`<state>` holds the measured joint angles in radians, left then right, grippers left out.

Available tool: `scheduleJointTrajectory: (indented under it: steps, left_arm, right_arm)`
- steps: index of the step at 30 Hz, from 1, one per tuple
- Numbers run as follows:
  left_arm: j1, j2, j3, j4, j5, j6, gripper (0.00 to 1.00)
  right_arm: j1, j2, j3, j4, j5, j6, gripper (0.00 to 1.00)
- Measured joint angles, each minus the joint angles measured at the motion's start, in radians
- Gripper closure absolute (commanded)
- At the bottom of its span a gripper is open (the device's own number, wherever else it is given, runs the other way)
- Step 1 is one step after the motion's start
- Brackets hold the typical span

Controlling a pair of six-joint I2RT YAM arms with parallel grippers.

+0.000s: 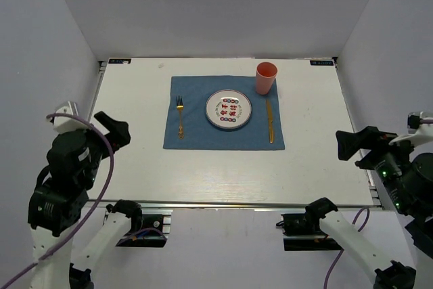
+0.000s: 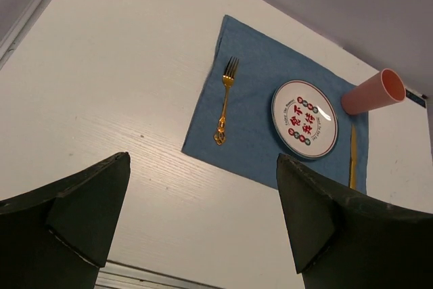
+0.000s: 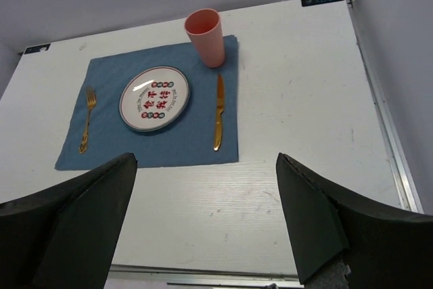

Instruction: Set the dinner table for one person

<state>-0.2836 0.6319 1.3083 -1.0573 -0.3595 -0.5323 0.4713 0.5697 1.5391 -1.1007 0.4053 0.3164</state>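
Note:
The white dinner table (image 1: pixel 135 167) carries a blue cloth (image 1: pixel 196 133) at its middle back. On the cloth lie a gold fork (image 1: pixel 180 116) at the left, a white patterned plate (image 1: pixel 229 109) in the middle, a gold knife (image 1: pixel 270 121) at the right and a pink cup (image 1: pixel 266 77) at the far right corner. My left gripper (image 1: pixel 115 130) is open and empty over the table's left edge. My right gripper (image 1: pixel 355 145) is open and empty over the right edge. Both wrist views show the whole setting: plate (image 2: pixel 304 118), fork (image 2: pixel 226 99), cup (image 3: pixel 206 37), knife (image 3: pixel 218 111).
A metal rail (image 1: pixel 223 204) runs along the table's near edge. White walls close in the back and both sides. Bare white tabletop lies between the cloth and the rail and on either side of the cloth.

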Motion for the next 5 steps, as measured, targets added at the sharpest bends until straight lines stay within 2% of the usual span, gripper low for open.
scheduleJointTrajectory:
  steps: [5]
  left_arm:
    - [0.0, -0.072, -0.011, -0.053, -0.023, -0.038, 0.02]
  right_arm:
    - [0.0, -0.035, -0.003, -0.054, 0.034, -0.002, 0.11]
